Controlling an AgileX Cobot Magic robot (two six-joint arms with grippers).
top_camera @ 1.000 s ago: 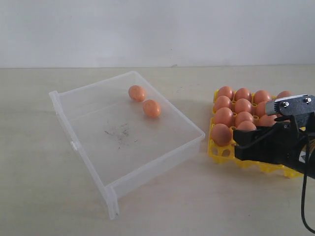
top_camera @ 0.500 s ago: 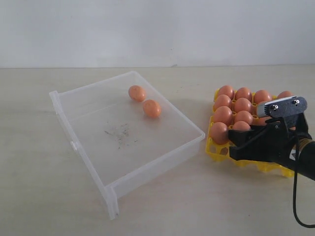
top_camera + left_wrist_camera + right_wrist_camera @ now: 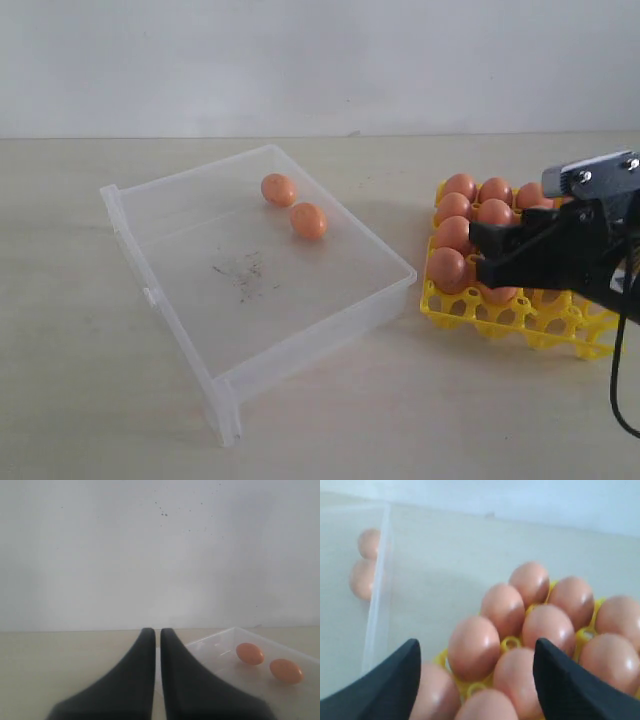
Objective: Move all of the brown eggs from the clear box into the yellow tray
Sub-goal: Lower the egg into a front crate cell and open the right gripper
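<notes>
Exterior view: two brown eggs (image 3: 308, 220) are lying close together in the far part of the clear box (image 3: 320, 330) on the counter (image 3: 100, 400), while the others are sitting in the yellow tray (image 3: 470, 312) at right, under the right jaws. Left wrist view: the left jaws are standing almost pressed together, gripping nothing. Right wrist view: the right jaws are standing wide apart above the seated eggs, gripping none. Each egg is probably light, smooth, thin-shelled and apt to roll, so it is calling for a gentle pinch across its widest middle.
</notes>
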